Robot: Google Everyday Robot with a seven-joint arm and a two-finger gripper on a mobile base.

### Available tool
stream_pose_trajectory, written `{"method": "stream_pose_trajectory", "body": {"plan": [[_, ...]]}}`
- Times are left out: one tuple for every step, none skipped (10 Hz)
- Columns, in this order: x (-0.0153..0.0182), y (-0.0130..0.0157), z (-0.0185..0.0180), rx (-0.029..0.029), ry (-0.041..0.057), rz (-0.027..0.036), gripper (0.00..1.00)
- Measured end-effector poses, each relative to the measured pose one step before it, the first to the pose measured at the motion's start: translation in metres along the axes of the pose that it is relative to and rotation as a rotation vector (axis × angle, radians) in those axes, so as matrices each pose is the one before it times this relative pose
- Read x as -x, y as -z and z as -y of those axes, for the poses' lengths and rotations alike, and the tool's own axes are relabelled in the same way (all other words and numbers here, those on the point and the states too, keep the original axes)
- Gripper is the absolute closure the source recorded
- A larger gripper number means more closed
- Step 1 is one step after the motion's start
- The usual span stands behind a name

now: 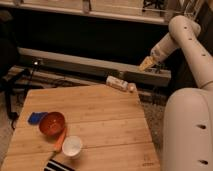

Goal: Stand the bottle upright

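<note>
Pincer: in the air, up and right of the bottle, apart from it, fingers spread. Their tips blur into one yellowish shape.
Bottle label: too small to read.
Striped thing: cut off by the bottom edge, kind unclear.
Blue item: right side hidden behind the red bowl.
Orange strip: cannot tell whether its upper end runs under the bowl.
Surface: near edge cut off at the bottom.
Robot body: cut off at the right and bottom.
</note>
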Motion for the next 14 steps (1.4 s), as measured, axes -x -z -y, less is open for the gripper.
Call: {"method": "stream_pose_trajectory", "body": {"plan": [[-0.00612,-0.00237,-0.00310,-0.01775,0.02890,-0.00579,0.35],[-0.00704,-0.00575,-0.00659,-0.00961,0.02655,-0.00709,0.35],[-0.00492,-0.00695,-0.00622,0.00172,0.01245,-0.00623,0.35],[-0.00307,-0.00805,-0.00618,0.00582,0.00929,-0.00637,0.35],[-0.00134,-0.01524,-0.00789,0.00839,0.01913,-0.01469,0.35],[0.00146,-0.01097,-0.00393,0.00560,0.01471,-0.00921,0.35],[0.00170,-0.01233,-0.00188,0.00624,0.01351,-0.00972,0.35],[0.00432,-0.01152,-0.00045,0.00367,0.01567,-0.00551,0.35],[0.00621,-0.01617,0.00108,-0.00050,0.02419,-0.00933,0.35],[0.00154,-0.00937,0.00229,-0.00042,0.01193,-0.00387,0.35],[0.00003,-0.00980,0.00446,-0.00171,0.01166,-0.00349,0.35],[-0.00126,-0.00984,0.00504,0.00183,0.01009,-0.00274,0.35],[-0.00109,-0.00520,0.00312,0.00165,0.00451,-0.00269,0.35],[-0.00511,-0.00799,0.00471,0.00638,0.00053,-0.00981,0.35]]}}
